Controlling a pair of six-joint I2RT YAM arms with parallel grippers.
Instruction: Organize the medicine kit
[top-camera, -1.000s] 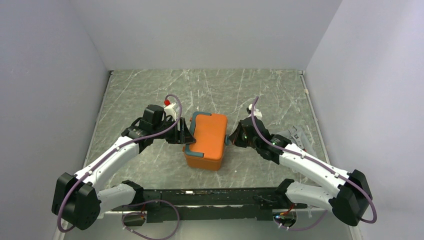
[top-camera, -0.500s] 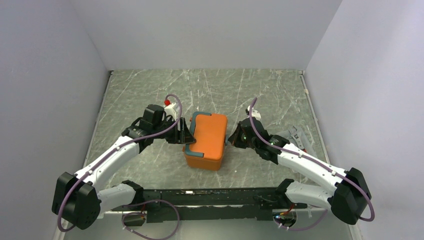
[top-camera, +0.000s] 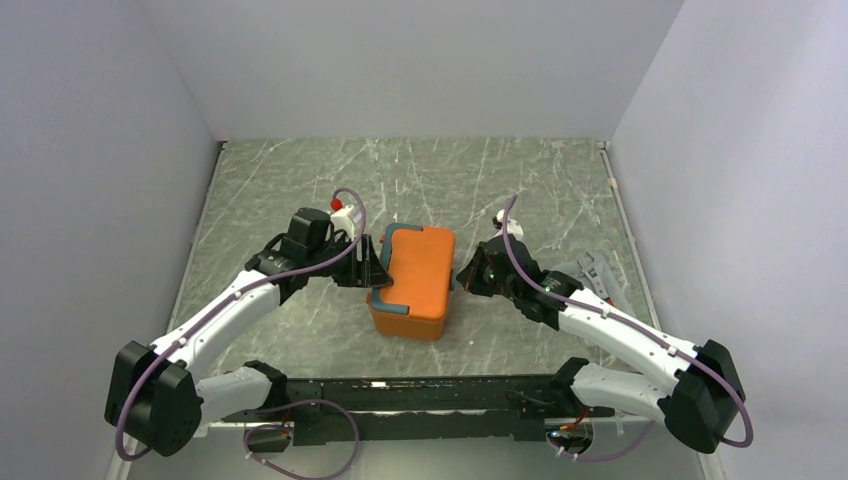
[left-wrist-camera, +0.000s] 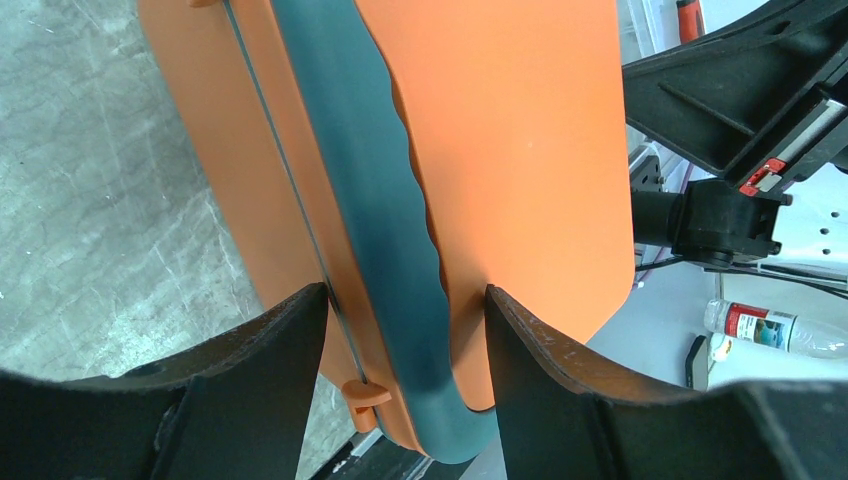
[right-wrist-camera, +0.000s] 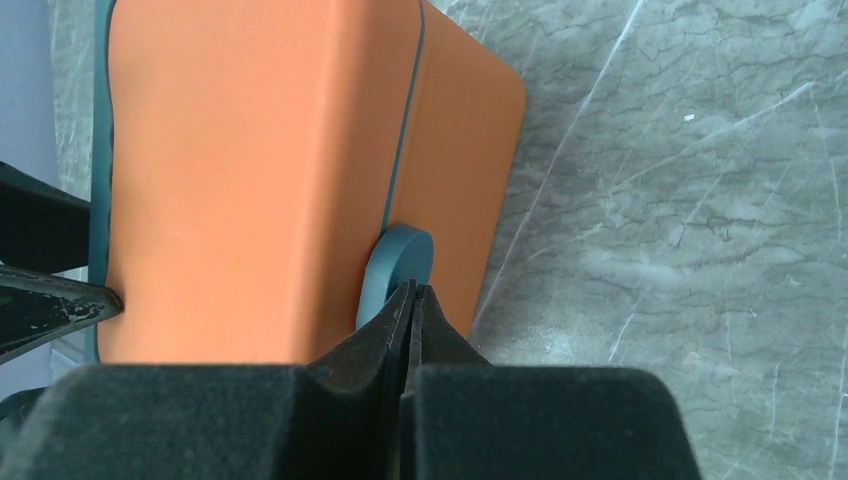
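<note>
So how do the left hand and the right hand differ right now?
The left hand is closed on the box's edge; the right hand is shut with nothing between its fingers. The left hand straddles the teal handle on the orange box; the right hand's tips point at the round teal latch on the opposite side. Shared: both sit at the closed box, one on each side.
</note>
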